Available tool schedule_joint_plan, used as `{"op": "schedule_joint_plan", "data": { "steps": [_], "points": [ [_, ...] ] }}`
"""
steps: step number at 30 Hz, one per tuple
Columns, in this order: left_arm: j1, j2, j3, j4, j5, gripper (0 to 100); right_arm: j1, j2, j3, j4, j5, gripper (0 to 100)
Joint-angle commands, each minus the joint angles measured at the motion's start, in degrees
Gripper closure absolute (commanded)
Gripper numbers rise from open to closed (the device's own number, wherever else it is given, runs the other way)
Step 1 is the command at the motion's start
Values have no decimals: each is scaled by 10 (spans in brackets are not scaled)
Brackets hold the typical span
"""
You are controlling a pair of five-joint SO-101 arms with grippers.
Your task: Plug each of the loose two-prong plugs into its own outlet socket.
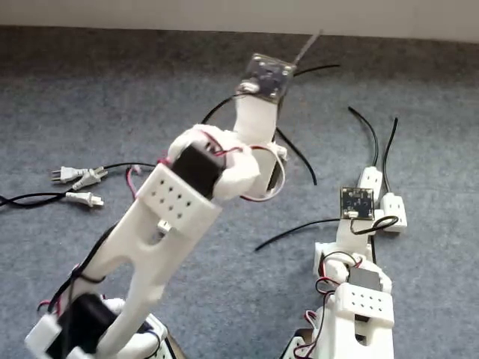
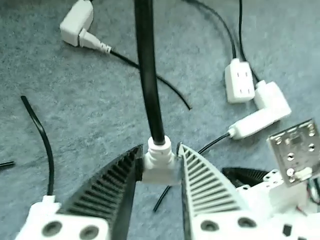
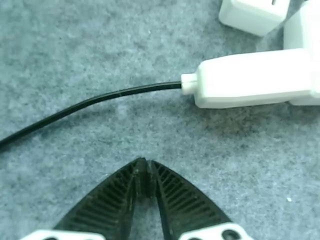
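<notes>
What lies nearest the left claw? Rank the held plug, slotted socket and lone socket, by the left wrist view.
1. Held plug, in the left claw itself.
2. Slotted socket, out past the other arm's board.
3. Lone socket, farthest, off by itself.

The surface [image 3: 75,50] is showing as grey, fuzzy, matt cloth, like carpet. The plug [image 2: 159,166] and outlet socket [image 2: 239,81] are looking like smooth, faintly glossy white plastic. The cord [image 2: 147,75] is gleaming like smooth black rubber. The left hand [image 2: 160,150] and right hand [image 3: 146,162] are showing ribbed, matt black plastic fingers [image 2: 110,185].
</notes>
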Motion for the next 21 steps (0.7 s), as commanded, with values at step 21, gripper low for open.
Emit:
{"op": "schedule_joint_plan", "data": {
  "steps": [21],
  "points": [
    [-22,-480,463,-341,383,994,-5,1,-2,-12,-4,991]
  ]
}}
